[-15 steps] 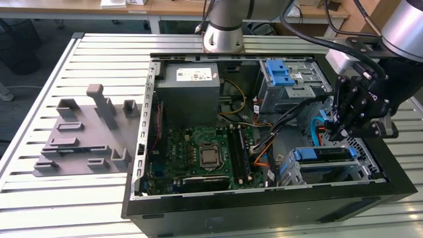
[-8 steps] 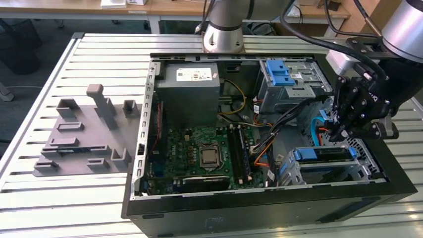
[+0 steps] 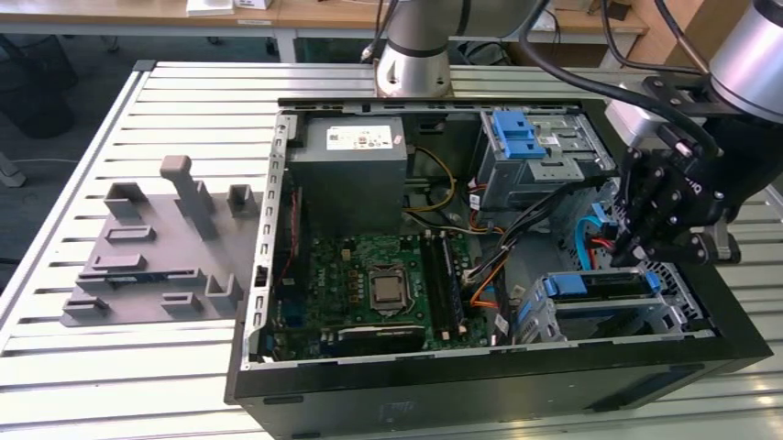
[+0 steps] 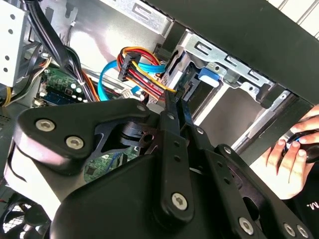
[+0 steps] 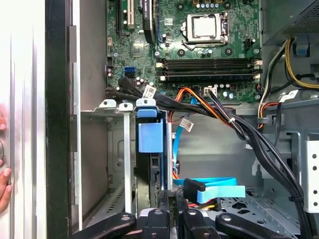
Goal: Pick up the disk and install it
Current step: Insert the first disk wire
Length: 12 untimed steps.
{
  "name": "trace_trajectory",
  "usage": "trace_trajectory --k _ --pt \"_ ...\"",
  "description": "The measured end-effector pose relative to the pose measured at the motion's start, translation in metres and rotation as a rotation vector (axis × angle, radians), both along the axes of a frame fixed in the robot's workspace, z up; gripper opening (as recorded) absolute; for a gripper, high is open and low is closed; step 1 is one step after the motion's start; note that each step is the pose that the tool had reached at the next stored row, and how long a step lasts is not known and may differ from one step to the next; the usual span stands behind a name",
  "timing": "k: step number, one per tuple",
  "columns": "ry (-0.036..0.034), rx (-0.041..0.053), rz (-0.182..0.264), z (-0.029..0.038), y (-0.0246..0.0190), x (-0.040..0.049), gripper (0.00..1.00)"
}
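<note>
**Disk sits in the lower cage, gripper narrow just above it**

The open computer case (image 3: 251, 275) lies on its side on a slatted table (image 3: 147, 119), and nearly everything in the scene is inside it. It holds 1 green motherboard (image 3: 367, 284), 1 grey power supply box (image 3: 352, 151) with a white sticker, loose bundles of cables, and 2 metal drive cages along the exterior view's right.

The upper cage (image 3: 575, 151) carries a blue plastic latch (image 3: 520, 137). The lower cage (image 3: 667, 316), close to the case's front wall, holds the disk (image 3: 596, 285). Its blue-edged body stands on edge in the slot, and it is the only 1 in sight.

The gripper (image 3: 626, 255) hangs inside the case between the 2 cages, just above the disk. In the second wrist view the gripper (image 4: 173, 102) has its fingers drawn close together into a narrow wedge aimed at the cage. Whether the tips touch the disk cannot be told.

In the first wrist view, 1 flat blue data cable (image 5: 214, 189) curls across the case floor beside the cage.

Outside the case, on the exterior view's left, 1 grey moulded fixture (image 3: 153, 247) rests on the table, well apart from the gripper. A person's hand (image 4: 291, 159) rests at the case's outer edge.
</note>
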<state>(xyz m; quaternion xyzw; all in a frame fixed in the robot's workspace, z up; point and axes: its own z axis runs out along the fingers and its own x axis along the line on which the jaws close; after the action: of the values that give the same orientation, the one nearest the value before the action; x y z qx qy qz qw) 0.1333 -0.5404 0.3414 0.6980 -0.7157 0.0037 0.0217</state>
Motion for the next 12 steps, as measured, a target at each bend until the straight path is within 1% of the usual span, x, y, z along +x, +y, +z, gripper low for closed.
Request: trace_trajectory --k 8,12 --pt "0.0000 0.0001 0.000 -0.0026 -0.0059 0.0000 0.16" --pt "0.0000 -0.0002 0.000 -0.0036 -0.0064 0.0001 0.16"
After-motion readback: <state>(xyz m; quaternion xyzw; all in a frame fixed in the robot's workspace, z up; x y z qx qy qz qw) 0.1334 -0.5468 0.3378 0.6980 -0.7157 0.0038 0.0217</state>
